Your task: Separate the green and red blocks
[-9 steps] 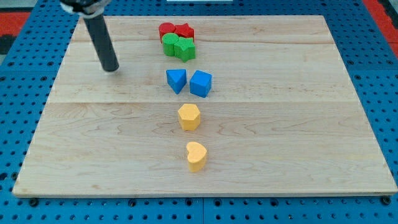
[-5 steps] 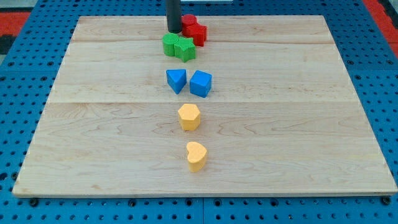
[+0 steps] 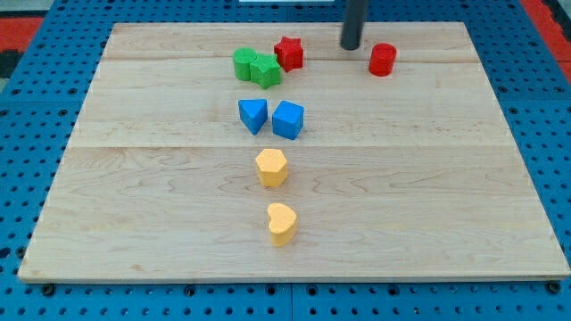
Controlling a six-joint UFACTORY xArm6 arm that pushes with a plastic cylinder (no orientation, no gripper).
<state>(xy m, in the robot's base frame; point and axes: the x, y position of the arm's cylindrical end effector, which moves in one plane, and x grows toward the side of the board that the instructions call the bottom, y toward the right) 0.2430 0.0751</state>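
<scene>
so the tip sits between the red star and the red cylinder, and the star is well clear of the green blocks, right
Not quite. My tip does sit between the red star and the red cylinder, but the camera view shows the star right beside the green blocks, not clear of them.

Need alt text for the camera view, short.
My tip sits near the view's top of a wooden board, between a red star and a red cylinder. Two green blocks sit to the star's left; two blue blocks and two yellow blocks line up below.
</scene>
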